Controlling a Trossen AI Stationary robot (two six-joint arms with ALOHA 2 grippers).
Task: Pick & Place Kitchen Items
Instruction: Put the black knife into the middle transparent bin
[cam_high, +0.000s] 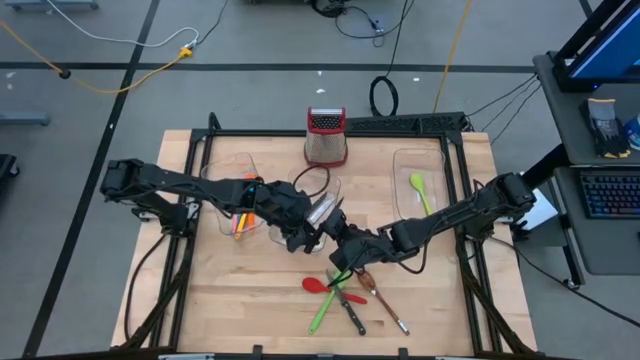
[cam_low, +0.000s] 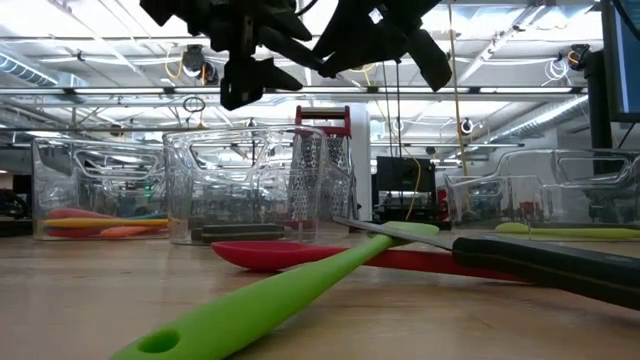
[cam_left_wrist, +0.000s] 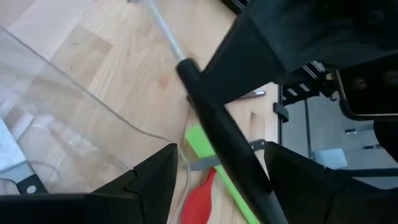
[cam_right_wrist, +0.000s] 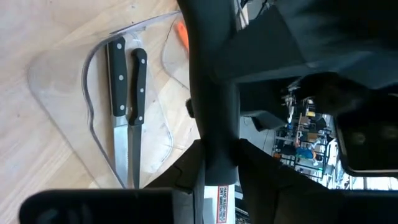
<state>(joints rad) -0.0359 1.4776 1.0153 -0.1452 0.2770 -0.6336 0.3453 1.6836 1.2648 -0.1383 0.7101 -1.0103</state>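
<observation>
High view: both arms meet over the middle of the table, left gripper (cam_high: 303, 236) just beside right gripper (cam_high: 345, 243). Left wrist view shows a black-handled knife (cam_left_wrist: 217, 130) held up off the wood, its blade pointing away from the middle bin (cam_right_wrist: 56, 74). The right gripper is clenched on the handle, while the left gripper's fingers (cam_left_wrist: 155, 180) stand spread on either side of it without pressing.

The step appears to be either a handover or a drop into that bin; which one cannot be told. In either case the blade should stay level and clear the bin's wall. The right jaws should let go only once the left fingers have closed, or once the knife hangs above the two knives (cam_right_wrist: 127, 81) already lying in the bin.

Loose on the wood below lie a red spoon (cam_high: 316, 285), a green spatula (cam_high: 325, 305), a second knife (cam_high: 352, 312) and a brown-handled utensil (cam_high: 385, 305), overlapping.

Obstacles are each arm to the other and the bin rim. The grater (cam_high: 326, 137) stands well behind.
</observation>
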